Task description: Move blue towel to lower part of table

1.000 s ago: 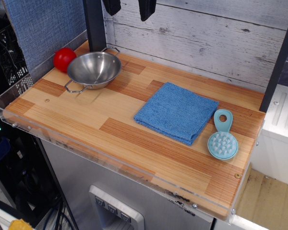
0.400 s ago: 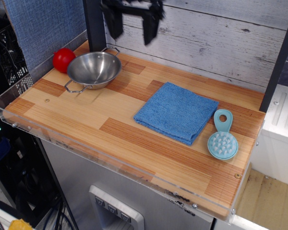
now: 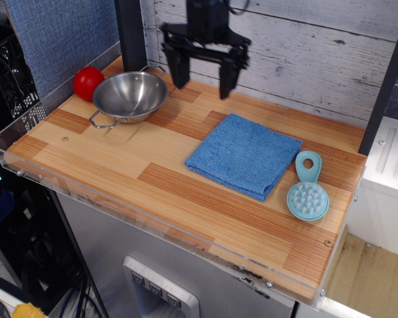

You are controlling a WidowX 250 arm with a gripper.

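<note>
— Where's the blue towel [image 3: 244,156]?
— Folded flat, roughly square, turned cornerwise, on the right half of the counter [image 3: 106,159].
— And the counter?
— Striped butcher-block wood, light and reddish-brown, with a clear acrylic rim.

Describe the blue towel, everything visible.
The blue towel is a medium-blue terry-looking cloth, folded into a rough square with layered edges showing at its near corner. It lies flat on the table, right of centre, turned diamond-wise. The teal brush sits just beside its right corner. The gripper hangs open above, not touching.
</note>
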